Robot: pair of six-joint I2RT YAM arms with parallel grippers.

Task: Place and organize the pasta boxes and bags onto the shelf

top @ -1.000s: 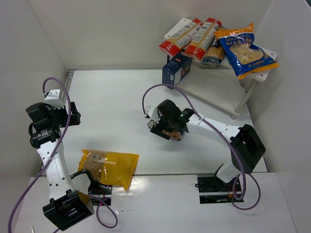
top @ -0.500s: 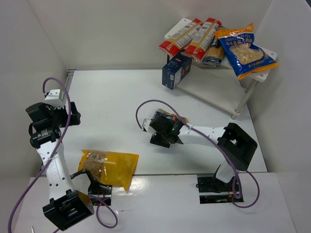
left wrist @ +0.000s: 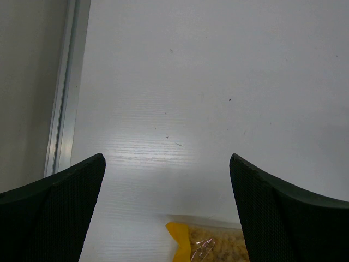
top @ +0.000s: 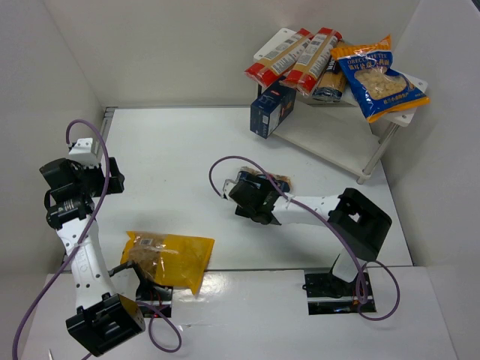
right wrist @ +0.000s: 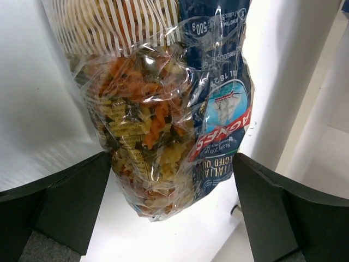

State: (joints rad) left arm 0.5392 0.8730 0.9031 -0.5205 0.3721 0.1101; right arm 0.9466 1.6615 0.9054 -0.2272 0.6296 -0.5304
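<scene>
White tabletop (top: 180,150) boxed in by pale walls, with the shelf (top: 330,139) at its far right corner. On the top board lie the blue-and-orange bag (top: 379,79) and both spaghetti boxes (top: 281,56); the navy box (top: 271,109) stands tilted at the left end. The yellow bag (top: 169,256) rests by the left arm's base. Mid-table, the spiral pasta bag (right wrist: 163,109) lies between the wide-spread fingers of the right gripper (right wrist: 172,158) — one on either side. The left gripper (left wrist: 166,158) gapes wide over bare table.

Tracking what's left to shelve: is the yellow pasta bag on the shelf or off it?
Off. The yellow bag lies flat on the tabletop near its front left, far from the white shelf.
</scene>
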